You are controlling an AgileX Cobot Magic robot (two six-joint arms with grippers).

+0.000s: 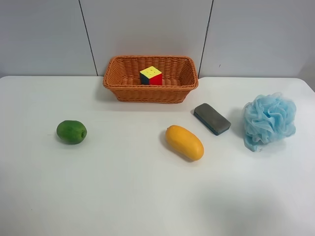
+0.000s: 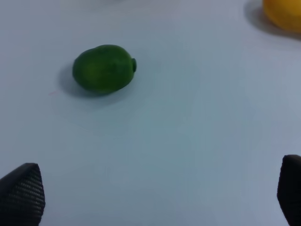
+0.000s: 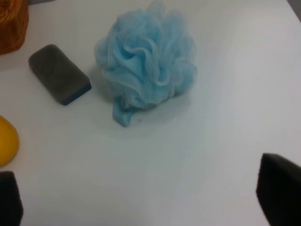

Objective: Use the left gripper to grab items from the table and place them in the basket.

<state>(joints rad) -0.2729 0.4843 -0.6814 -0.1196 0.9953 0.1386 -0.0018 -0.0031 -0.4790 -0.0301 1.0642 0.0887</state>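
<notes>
Beyond the far edge stands a pale grey panelled wall (image 1: pixel 147 29), split by two thin dark vertical seams (image 1: pixel 87 37), left and right.

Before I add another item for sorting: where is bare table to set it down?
Free: the broad table front, and the stretch between green fruit and mango. Crowded: mango, eraser and pouf cluster beside the basket, which holds only the cube.

So the green fruit (image 2: pixel 104 68) just sits alone on the white table (image 2: pixel 188 141), well apart from the left gripper (image 2: pixel 155 197), whose fingertips (image 2: pixel 23 193) are spread wide.
</notes>
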